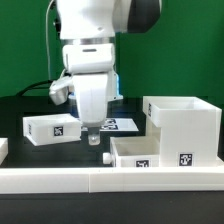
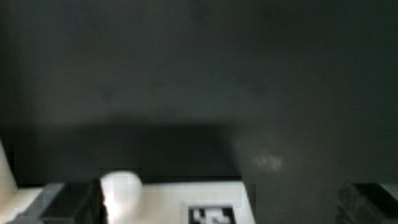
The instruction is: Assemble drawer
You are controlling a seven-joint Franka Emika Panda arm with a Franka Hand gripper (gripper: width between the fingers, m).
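Note:
The large boxy white housing (image 1: 185,122) stands at the exterior view's right, open side up, with a tag on its front. One small open-top tray (image 1: 54,128) sits at the left. A second tray (image 1: 138,152) lies at the left side of the housing, touching it. My gripper (image 1: 92,134) points down over the black table between the two trays, holding nothing. In the wrist view my gripper (image 2: 221,203) is open, its dark fingers (image 2: 71,203) far apart over the black table. A small white rounded piece (image 2: 121,195) shows beside one finger.
The marker board (image 1: 122,125) lies flat behind my gripper. A long low white rail (image 1: 100,180) runs along the front edge. A green wall stands behind the table.

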